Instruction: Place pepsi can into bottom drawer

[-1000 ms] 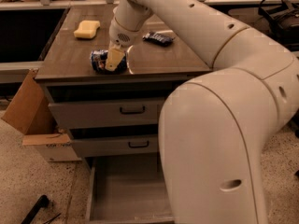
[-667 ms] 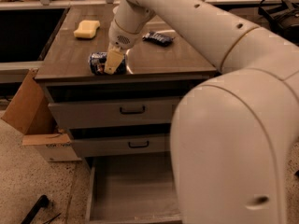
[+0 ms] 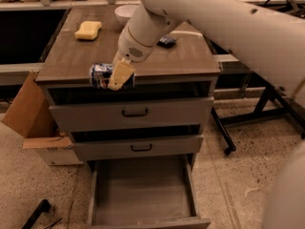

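Camera view. The gripper (image 3: 117, 77) is closed across the pepsi can (image 3: 98, 74), one pale finger (image 3: 121, 74) crossing its front. The can is held in the air on its side, just off the front edge of the cabinet top (image 3: 71, 61); a second earlier it lay further back on the top. The bottom drawer (image 3: 143, 192) stands open. The bulky arm (image 3: 228, 27), which earlier covered the drawer's right half, has swung clear. Sponge (image 3: 88, 29), bowl (image 3: 125, 13) and snack packet (image 3: 167, 42) are unmoved.
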### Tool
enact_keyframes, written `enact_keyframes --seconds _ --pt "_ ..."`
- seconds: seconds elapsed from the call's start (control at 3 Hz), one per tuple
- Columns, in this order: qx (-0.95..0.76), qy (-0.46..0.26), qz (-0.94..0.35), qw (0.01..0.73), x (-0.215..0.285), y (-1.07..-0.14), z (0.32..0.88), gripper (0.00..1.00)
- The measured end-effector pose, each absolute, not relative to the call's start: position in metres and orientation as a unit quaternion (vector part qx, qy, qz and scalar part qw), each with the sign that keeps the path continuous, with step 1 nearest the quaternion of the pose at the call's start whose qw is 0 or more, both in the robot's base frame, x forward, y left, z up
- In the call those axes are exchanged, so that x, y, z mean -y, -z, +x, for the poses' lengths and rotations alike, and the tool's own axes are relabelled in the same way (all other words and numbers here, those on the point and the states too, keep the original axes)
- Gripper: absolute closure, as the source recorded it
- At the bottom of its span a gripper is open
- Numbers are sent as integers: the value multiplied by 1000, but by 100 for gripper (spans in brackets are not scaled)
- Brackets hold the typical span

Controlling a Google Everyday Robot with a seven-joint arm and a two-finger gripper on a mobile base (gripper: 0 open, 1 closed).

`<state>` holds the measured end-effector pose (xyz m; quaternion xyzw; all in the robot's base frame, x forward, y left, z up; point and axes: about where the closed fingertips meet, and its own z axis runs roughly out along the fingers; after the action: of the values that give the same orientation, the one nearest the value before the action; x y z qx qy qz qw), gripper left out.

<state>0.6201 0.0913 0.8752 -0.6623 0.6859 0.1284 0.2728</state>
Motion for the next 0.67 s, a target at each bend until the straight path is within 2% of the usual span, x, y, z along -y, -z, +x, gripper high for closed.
enact_keyframes --seconds 0.33,0.67 --pt "-672 -173 -664 280 -96 -857 578 100" --pt "-671 -177 -664 278 -98 -855 574 100"
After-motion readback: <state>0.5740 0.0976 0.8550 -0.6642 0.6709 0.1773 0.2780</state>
